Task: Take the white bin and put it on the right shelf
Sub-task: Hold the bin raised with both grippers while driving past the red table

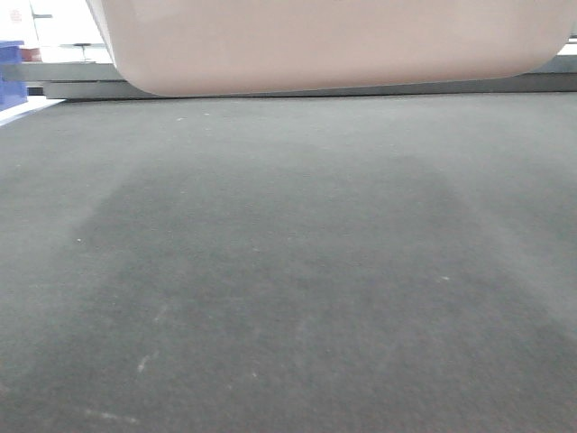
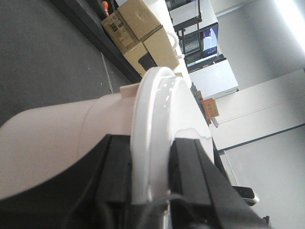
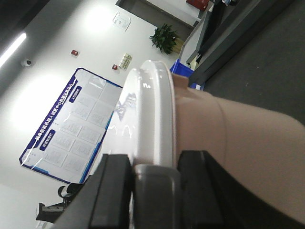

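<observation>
Pinkish white bin (image 1: 334, 41), top cut off

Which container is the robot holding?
The pinkish white bin, clamped at its lid rim by left gripper and right gripper; the blue crate sits apart.

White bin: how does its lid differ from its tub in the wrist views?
The lid is glossy white and mirrors the lights; the tub is matte pinkish-beige. The lid's rim is thin, clamped between the jaws of the left gripper and right gripper; the tub bulges wide beside them. Both have rounded corners.
</observation>
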